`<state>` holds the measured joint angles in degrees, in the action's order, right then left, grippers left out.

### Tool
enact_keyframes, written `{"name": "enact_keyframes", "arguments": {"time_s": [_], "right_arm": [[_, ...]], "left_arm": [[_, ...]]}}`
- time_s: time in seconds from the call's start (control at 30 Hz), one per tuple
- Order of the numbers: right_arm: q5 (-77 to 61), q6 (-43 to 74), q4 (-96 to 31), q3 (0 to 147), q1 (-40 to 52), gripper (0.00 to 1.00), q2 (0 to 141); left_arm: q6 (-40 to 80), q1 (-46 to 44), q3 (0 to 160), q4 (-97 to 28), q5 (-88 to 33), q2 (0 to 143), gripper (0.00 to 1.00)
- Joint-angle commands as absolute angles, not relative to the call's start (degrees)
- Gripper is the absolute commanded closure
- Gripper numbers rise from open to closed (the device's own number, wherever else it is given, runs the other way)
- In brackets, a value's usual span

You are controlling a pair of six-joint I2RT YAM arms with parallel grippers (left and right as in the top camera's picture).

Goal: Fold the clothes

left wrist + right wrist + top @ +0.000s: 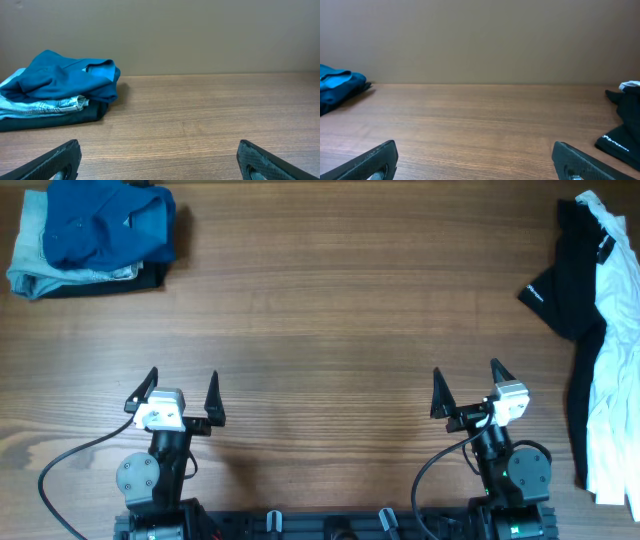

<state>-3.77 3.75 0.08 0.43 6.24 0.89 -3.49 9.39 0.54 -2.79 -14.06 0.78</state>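
A limp black garment with a small white logo (568,290) lies crumpled at the right edge of the table, under and beside a white garment (612,360). No striped print shows on the white one. The black garment's edge also shows in the right wrist view (622,135). My left gripper (181,393) is open and empty near the table's front edge, left of centre; it also shows in the left wrist view (160,157). My right gripper (468,385) is open and empty near the front edge, well left of the garments; it also shows in the right wrist view (476,157).
A folded stack with a blue garment on top, light denim and a dark piece beneath (95,235) sits at the back left corner; it also shows in the left wrist view (60,87). The wooden table (330,320) lies between the stack and the garments.
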Motion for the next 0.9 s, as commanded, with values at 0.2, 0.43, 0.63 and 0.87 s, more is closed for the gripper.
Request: {"name": "enact_keyframes", "arguments": {"time_s": [0.2, 0.43, 0.63, 0.87], "right_arm": [[-1.3, 3.6, 4.4, 1.2, 6.5, 0.00, 0.6], [-1.3, 2.7, 7.6, 10.0, 6.5, 0.00, 8.8], [-4.7, 1.0, 8.1, 22.7, 6.5, 0.00, 26.3], [-11.2, 1.1, 1.8, 42.6, 6.5, 0.00, 47.5]], "left_arm": [[7.0, 9.1, 0.3, -2.2, -17.8, 2.9, 0.00], [11.2, 9.1, 5.7, -1.3, -19.6, 9.6, 0.00], [11.1, 9.1, 18.2, -4.6, -20.7, 22.6, 0.00], [11.1, 9.1, 36.0, -16.0, -22.6, 41.0, 0.00]]}}
